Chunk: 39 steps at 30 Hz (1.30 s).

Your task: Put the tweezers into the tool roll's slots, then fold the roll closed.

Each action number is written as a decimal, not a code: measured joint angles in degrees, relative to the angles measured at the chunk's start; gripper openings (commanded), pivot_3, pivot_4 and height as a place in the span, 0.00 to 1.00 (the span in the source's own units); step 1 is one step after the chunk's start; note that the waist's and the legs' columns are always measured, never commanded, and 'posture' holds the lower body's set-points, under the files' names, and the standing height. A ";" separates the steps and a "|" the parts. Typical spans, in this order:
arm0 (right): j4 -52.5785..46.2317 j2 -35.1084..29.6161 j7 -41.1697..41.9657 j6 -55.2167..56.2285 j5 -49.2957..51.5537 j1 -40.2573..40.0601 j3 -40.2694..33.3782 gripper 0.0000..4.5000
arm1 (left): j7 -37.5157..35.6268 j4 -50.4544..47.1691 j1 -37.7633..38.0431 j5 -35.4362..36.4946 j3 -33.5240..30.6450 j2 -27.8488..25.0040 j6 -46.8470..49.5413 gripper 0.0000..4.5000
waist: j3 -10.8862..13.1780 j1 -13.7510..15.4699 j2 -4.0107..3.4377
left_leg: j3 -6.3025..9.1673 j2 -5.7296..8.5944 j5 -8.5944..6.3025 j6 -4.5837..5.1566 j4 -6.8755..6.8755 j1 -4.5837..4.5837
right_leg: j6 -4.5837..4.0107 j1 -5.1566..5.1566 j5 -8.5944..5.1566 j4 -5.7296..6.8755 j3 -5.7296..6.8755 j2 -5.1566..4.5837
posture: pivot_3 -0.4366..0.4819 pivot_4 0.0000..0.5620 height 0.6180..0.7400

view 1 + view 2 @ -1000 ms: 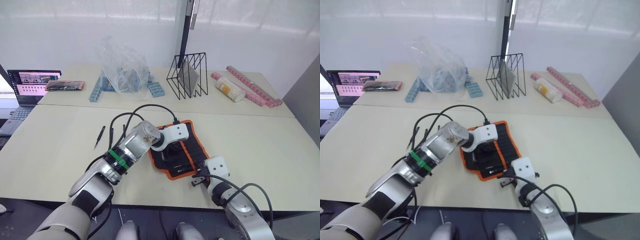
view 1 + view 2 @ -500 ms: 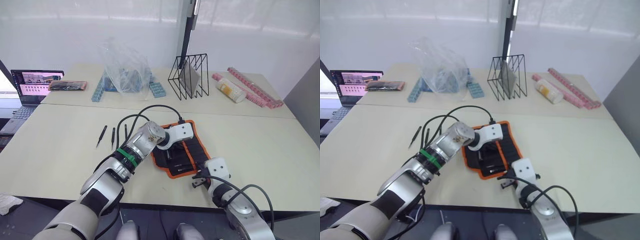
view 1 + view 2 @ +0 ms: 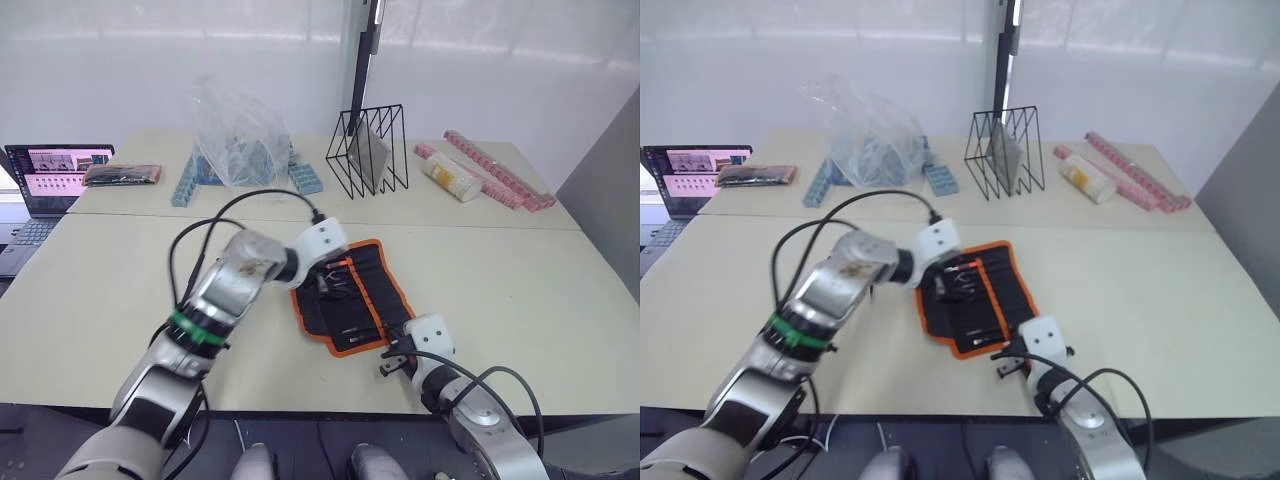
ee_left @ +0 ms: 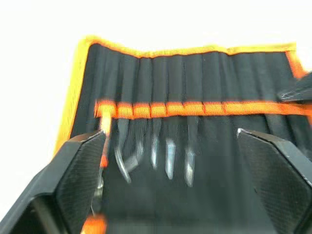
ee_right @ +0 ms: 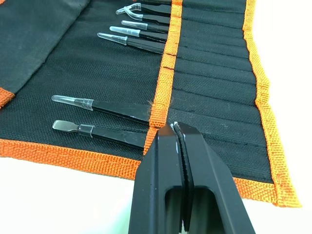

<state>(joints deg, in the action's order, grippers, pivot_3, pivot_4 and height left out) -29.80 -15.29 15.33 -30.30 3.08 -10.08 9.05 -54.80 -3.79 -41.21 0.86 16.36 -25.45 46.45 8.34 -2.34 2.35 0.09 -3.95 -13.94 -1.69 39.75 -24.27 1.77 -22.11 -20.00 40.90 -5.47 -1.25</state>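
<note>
The tool roll [image 3: 377, 292] lies unrolled on the table's near half, black with orange edging. My left gripper [image 4: 170, 132] hovers over its inner face, open wide with nothing between its fingers [image 4: 80, 170]. Below it, several tweezers [image 4: 156, 146] with clear tip caps sit in the slots [image 4: 195, 78] under the orange stripe [image 4: 204, 108]. My right gripper [image 5: 176, 129] is shut, its tip over the orange stripe near the roll's near edge. Beside it two more tweezers [image 5: 112, 109] lie tucked in slots. In the head views the right gripper [image 3: 392, 358] is at the roll's near corner.
Along the far half of the table are a laptop [image 3: 55, 170], a dark packet with pink ends [image 3: 120, 174], a clear plastic bag [image 3: 235, 135] over blue blocks, a black wire rack [image 3: 370, 150], a tube [image 3: 445, 178] and pink strips [image 3: 495, 170].
The left gripper has gone from nearly shut to wide open over the roll, and its arm has shifted slightly left. The head camera has shifted. The right gripper has stayed put.
</note>
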 measured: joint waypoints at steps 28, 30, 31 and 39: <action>4.40 -4.71 7.11 1.53 2.83 1.87 -3.88 0.00 | 12.16 -18.80 70.28 21.24 -66.79 2.75 -22.80 0.98 | -0.05 1.49 0.38 | -0.25 -0.04 -0.02 -0.06 0.01 0.38 | -0.10 0.18 -0.06 -0.56 0.09 -0.36 | 0.48 0.27 0.54; 4.62 -4.71 7.20 1.53 2.83 2.14 -3.89 0.00 | 12.82 -18.94 70.39 22.23 -66.83 2.74 -23.06 0.98 | -0.05 1.46 0.38 | -0.26 -0.05 -0.02 -0.06 0.01 0.38 | -0.10 0.18 -0.06 -0.58 0.08 -0.36 | 0.48 0.27 0.54; 4.62 -4.70 7.24 1.53 2.84 2.17 -3.89 0.00 | 13.14 -18.96 70.46 22.75 -66.72 2.73 -23.32 0.98 | -0.05 1.39 0.38 | -0.27 -0.06 -0.02 -0.07 0.00 0.38 | -0.10 0.17 -0.06 -0.59 0.08 -0.35 | 0.48 0.27 0.54; 4.85 -4.70 7.60 1.52 2.84 2.48 -3.82 0.00 | 15.45 -19.24 69.65 24.06 -62.84 0.84 -23.51 0.98 | -0.05 1.27 0.39 | -0.26 -0.06 -0.02 -0.07 -0.01 0.38 | -0.10 0.17 -0.06 -0.59 0.08 -0.33 | 0.48 0.27 0.54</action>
<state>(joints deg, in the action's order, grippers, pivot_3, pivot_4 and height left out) -24.94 -19.99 22.93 -28.78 5.92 -7.60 5.23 -39.35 -23.04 28.44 24.93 -46.48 -24.61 22.94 8.29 -1.07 2.73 -0.17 -4.01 -13.96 -1.76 39.74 -23.89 1.67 -21.94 -20.06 40.30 -5.39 -1.58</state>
